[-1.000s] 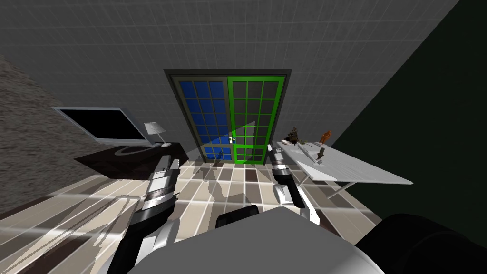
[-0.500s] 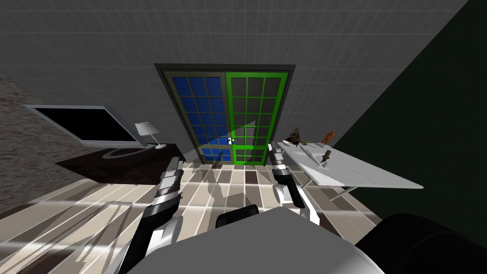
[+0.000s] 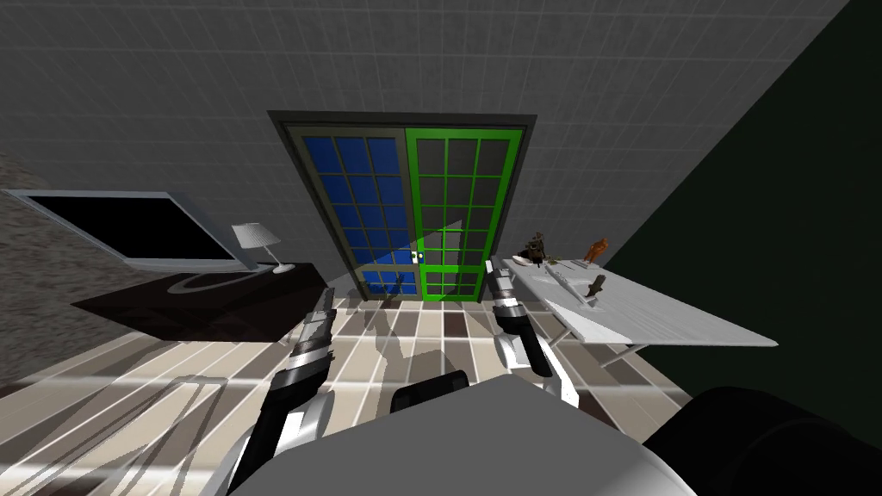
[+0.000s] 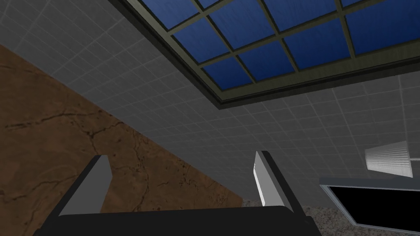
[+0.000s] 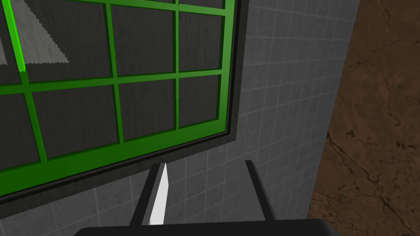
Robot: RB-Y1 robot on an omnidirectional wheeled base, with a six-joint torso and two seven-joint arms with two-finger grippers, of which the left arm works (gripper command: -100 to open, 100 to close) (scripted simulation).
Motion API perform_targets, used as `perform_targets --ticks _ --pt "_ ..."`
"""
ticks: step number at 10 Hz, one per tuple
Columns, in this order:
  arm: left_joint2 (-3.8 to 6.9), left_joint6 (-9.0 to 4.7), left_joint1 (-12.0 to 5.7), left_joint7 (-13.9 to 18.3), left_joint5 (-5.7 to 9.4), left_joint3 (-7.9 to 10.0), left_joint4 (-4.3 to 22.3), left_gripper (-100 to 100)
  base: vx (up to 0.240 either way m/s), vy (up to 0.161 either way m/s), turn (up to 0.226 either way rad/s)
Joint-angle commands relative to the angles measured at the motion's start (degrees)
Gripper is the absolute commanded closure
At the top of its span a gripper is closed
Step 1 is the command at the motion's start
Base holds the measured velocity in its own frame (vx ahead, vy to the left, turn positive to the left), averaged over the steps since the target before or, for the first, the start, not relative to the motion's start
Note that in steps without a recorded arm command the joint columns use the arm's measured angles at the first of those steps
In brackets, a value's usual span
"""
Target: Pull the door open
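Observation:
A double door stands in the grey tiled wall ahead. Its left leaf (image 3: pixel 362 207) has blue panes in a dark frame. The right leaf (image 3: pixel 456 207) has a bright green frame with grey panes. Small white handles (image 3: pixel 418 257) sit where the leaves meet. Both leaves look closed. My left gripper (image 3: pixel 326 294) is raised short of the blue leaf, well apart from it, and its wrist view shows it (image 4: pixel 176 184) open toward a corner of that leaf (image 4: pixel 287 37). My right gripper (image 3: pixel 493 270) (image 5: pixel 207 192) is open too, facing a corner of the green leaf (image 5: pixel 123 102).
A flat screen (image 3: pixel 129 226) and a white lamp (image 3: pixel 256 237) stand on a dark cabinet (image 3: pixel 198 297) at the left. A white table (image 3: pixel 672 314) with small objects (image 3: pixel 538 248) stands right of the door. Tiled floor (image 3: pixel 413 323) lies between. A black area (image 3: pixel 792 215) fills the right.
I have moved closer to the door: it looks larger, and the screen and table have spread outward. My left arm has swung inward and reached toward the door. The right arm is unchanged.

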Motion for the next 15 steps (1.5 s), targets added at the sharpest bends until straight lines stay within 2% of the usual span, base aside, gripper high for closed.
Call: perform_targets --ticks 1,14,15 --pt "0.33 -0.55 -1.04 -1.6 -0.27 0.28 2.5 -100 0.095 -0.023 -0.032" --pt "2.02 -5.13 -8.00 -15.6 -3.21 1.56 22.0 -100 0.099 -0.013 -0.030" --pt "2.02 -5.13 -8.00 -15.6 -3.21 1.56 22.4 -100 0.063 -0.013 -0.006"
